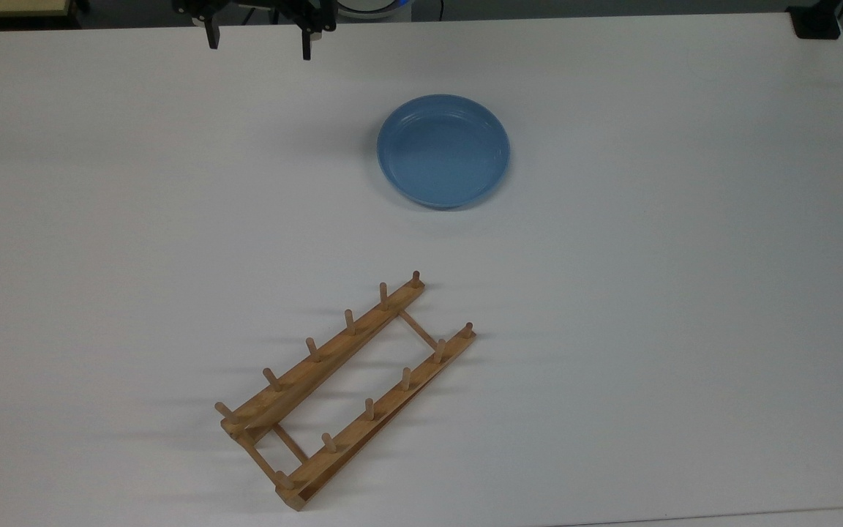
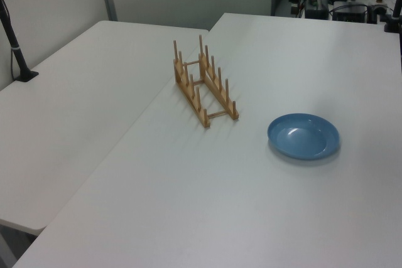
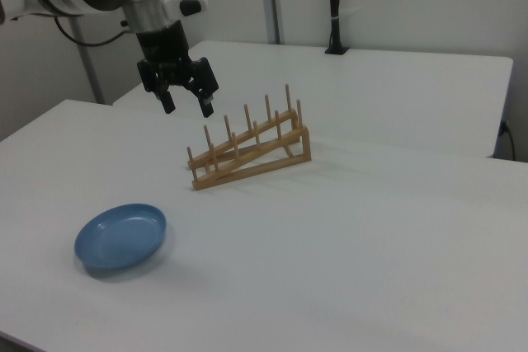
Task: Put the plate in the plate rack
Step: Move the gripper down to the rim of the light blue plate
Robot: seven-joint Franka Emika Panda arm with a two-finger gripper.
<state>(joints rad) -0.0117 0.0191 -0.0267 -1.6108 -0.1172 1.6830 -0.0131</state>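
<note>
Two things matter on my white table (image 1: 685, 293) right now: the plate (image 1: 443, 151) and the plate rack (image 1: 347, 389), and they sit well apart. From the centre of the top view, the plate lies flat at about twelve o'clock, rim up and bare table all round it, so I judge I can reach its edge from any side. The rack sits at about seven o'clock, its two rails running diagonally from seven toward one, pegs standing upright and every slot free. That slant means, I judge, the plate will have to be turned on edge and lined up across the rails, not square to the table.

My gripper (image 1: 259, 40) hangs in the air at about eleven o'clock in the top view, fingers spread wide and holding nothing, pointing down. In the right view it hovers high above the table, off the rack's left end. Nothing is grasped yet; the plate's raised rim looks like the natural place to pinch.
</note>
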